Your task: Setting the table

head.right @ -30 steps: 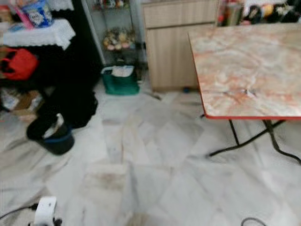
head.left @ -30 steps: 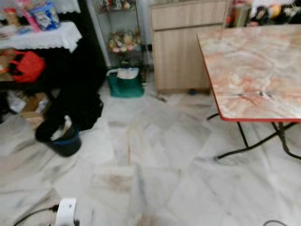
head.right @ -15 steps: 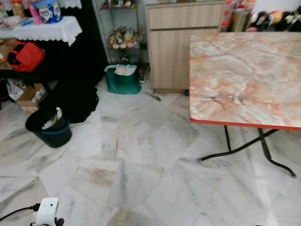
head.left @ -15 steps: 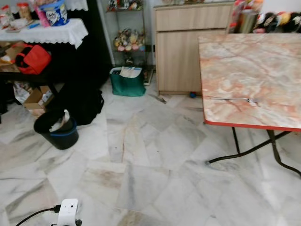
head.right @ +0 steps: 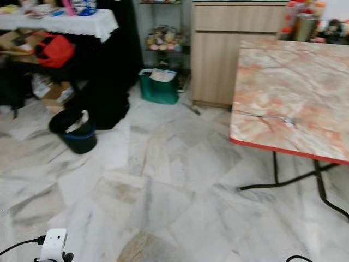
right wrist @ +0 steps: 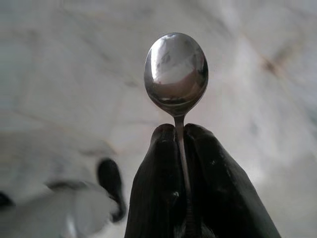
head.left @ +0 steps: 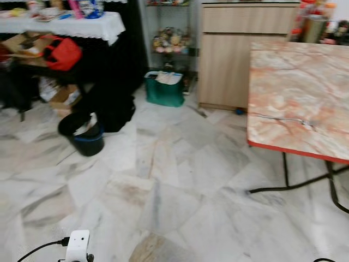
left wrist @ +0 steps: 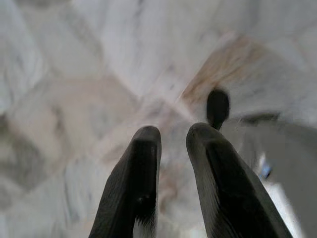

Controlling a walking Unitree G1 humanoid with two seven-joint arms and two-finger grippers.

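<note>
From the head camera I see a white marble-tiled floor stretching ahead, with a folding table topped in pink-orange marble pattern and edged in red on my right. A silver fork lies near that table's front edge. Behind it stands a light wooden cabinet. To my left sit a black bucket with a blue band, a green bag and a red bag under a white lace-clothed side table.

In the left wrist view, the left gripper hangs over the floor, its two black fingers a little apart and holding nothing.

In the right wrist view, the right gripper is clenched on the handle of a shiny metal spoon, whose bowl sticks out past the fingertips above the blurred floor.
</note>
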